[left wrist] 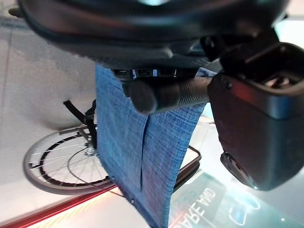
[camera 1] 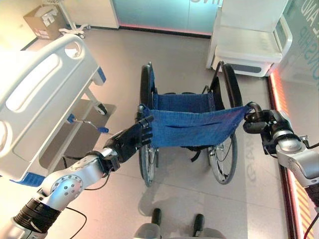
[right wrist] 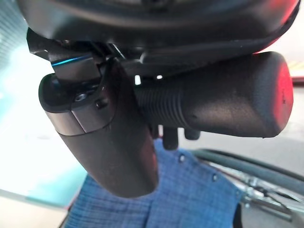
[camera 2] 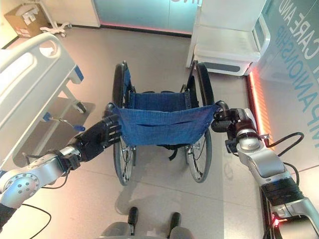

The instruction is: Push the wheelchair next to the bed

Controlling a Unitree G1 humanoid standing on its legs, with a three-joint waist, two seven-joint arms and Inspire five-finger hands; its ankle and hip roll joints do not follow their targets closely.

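Two hands, nearest item. Left hand (camera 1: 130, 141) still open at the left push grip (left wrist: 161, 94); right hand (camera 1: 263, 122) curled round the right push grip (right wrist: 223, 97). The right wrist view shows the ribbed black grip clamped under fingers and thumb.

One wheelchair (camera 1: 192, 122), directly ahead on the floor, its back facing the robot. Blue fabric backrest (camera 2: 162, 124): soft, will sag, no place to push. Frame: stiff. Two large spoked wheels (camera 1: 223, 159): should roll freely on the smooth floor, probably light to move while unoccupied, though uneven pressure on the two grips would likely swing it. Correct hold: the two grips.

One bed (camera 1: 42, 94), white, to the left, just beside the wheelchair's left wheel but apart from it.

One white chair (camera 1: 251, 42), beyond.

One cardboard box (camera 1: 45, 21), far left corner.
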